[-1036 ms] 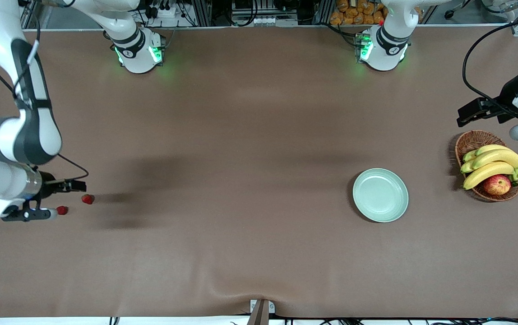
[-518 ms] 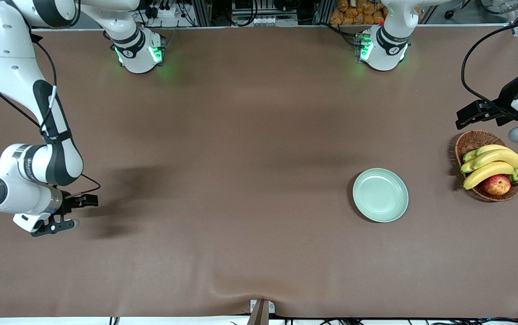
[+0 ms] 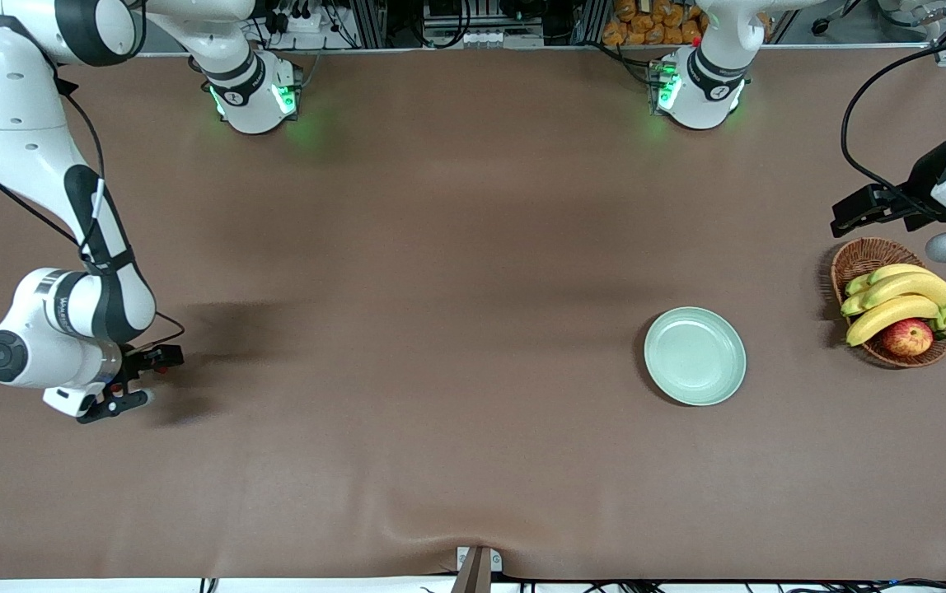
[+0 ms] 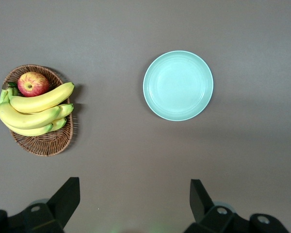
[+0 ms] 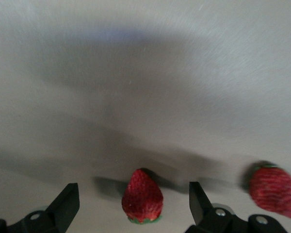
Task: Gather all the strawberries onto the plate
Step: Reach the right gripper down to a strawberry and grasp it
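The right claw (image 3: pixel 137 379) hangs low over the counter (image 3: pixel 440 461) at the right arm's end, its two fingers spread wide and holding nothing. One strawberry (image 5: pixel 143 196) sits on the counter between the fingers, and a second strawberry (image 5: pixel 274 191) lies just beside it. The green plate (image 3: pixel 695 356) is bare, well apart from them, near the fruit basket (image 3: pixel 860 257). The left claw (image 4: pixel 136 206) waits above the basket, fingers spread wide and holding nothing.

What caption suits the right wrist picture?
Open right gripper straddling one strawberry on the table, a second strawberry beside it.
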